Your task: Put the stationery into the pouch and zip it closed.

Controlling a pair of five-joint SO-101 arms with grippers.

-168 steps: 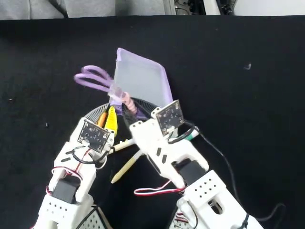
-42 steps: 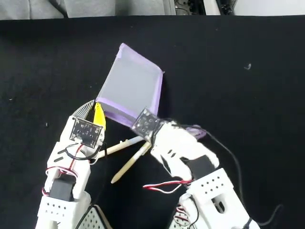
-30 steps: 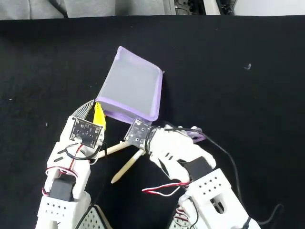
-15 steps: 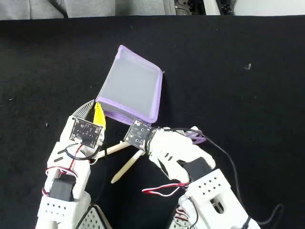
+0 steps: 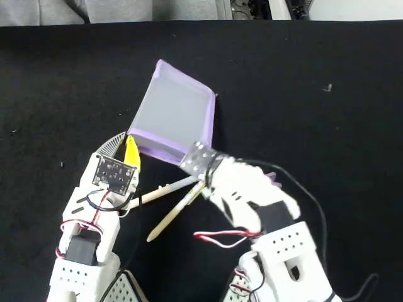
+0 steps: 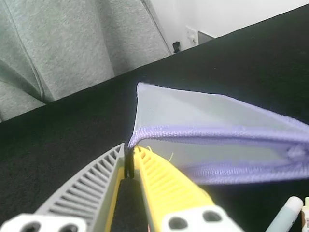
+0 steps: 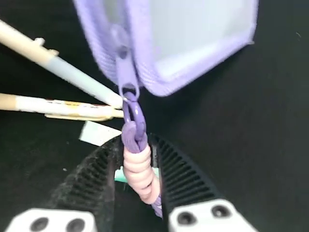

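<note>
Nearest, in the lower middle of the high view, two pens lie bare on the black table. Their far tips come close together near the lower right corner of the pouch, and both are outside it. I judge them light, stiff and round, so they may roll. The middle of the barrel seems the best place to grip them.

A little farther, the right gripper stands at that same corner. Its jaws are narrow and hold the pink coil, which hangs by a purple cord from the zipper pull. The coil looks soft and springy, so I expect it to stretch a little before the slider follows. A hold nearer to the tab would give more control.

At the lower left corner of the pouch, the left gripper has its grey and yellow jaws pressed together on the purple seam, with no gap between them.

Farthest, the pouch is held up off the table and tilted in the upper middle of the high view, a pale frosted panel with purple edging. It seems to be thin fabric or soft plastic: light, limp and easy to pull out of place. For this reason one corner should stay pinned while the zipper is pulled. In the left wrist view the two purple bands of the mouth run close together, but I cannot tell if it is open. Through the frosted side I cannot tell what is inside.
</note>
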